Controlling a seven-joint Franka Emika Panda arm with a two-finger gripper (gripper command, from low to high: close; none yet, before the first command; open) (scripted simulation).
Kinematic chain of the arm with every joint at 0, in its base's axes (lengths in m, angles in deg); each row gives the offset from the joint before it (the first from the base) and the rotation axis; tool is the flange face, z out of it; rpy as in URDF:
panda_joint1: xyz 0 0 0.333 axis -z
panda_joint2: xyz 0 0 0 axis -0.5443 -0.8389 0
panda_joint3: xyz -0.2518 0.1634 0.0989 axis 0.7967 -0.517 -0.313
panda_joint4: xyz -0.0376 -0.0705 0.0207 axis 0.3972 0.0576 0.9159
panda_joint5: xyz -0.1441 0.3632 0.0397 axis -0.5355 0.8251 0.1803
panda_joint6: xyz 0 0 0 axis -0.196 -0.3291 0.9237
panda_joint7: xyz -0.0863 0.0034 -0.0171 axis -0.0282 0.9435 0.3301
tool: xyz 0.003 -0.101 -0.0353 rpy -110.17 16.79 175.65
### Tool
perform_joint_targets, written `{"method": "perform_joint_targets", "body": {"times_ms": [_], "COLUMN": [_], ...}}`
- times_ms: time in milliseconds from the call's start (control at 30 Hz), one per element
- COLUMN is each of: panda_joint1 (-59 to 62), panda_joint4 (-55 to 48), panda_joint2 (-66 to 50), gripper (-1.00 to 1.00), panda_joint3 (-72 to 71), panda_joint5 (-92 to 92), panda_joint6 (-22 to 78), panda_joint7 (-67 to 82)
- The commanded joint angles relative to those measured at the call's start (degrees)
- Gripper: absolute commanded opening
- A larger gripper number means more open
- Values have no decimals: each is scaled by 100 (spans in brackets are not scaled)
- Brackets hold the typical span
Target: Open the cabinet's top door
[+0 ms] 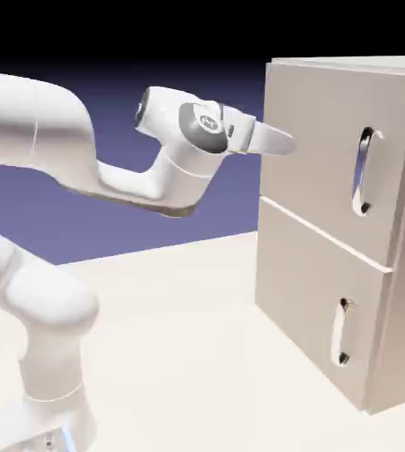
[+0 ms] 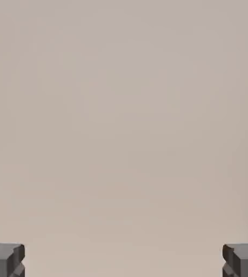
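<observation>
At the exterior view's right, around three o'clock, stands the cabinet (image 1: 347, 229), a tall beige-grey box on the pale table (image 1: 179, 335), its front turned toward the arm. The top door (image 1: 329, 150) fills its upper half and sits flush and shut, a thin seam dividing it from the lower door (image 1: 316, 300) below. The top door's handle (image 1: 364, 172), a curved silver bar set upright, lies near the door's three o'clock edge; the lower door has its own upright handle (image 1: 341, 332), at about six o'clock from the first.

At nine o'clock from the top door's near edge hangs the gripper (image 1: 281, 144), held roughly level and pointed at the cabinet, its tips just before the door's left part, about halfway down, and well apart from the handle. Whether they touch the panel I cannot tell. In the hand view the two grey fingertips (image 2: 4, 259) sit at the far bottom corners, spread wide with nothing between them, and plain beige cabinet surface fills everything ahead.

The white arm (image 1: 56, 150) rises from seven o'clock and bends across toward the cabinet.
</observation>
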Motion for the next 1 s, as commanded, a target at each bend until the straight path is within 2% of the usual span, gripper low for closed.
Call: {"method": "perform_joint_targets", "body": {"times_ms": [0,967], "panda_joint1": [-82,-2379], "panda_joint4": [-47,-1369], "panda_joint2": [34,984], "gripper": [100,100], "panda_joint3": [96,2776], "panda_joint5": [-250,-7242], "panda_joint6": [6,181], "panda_joint7": [-182,-5294]}}
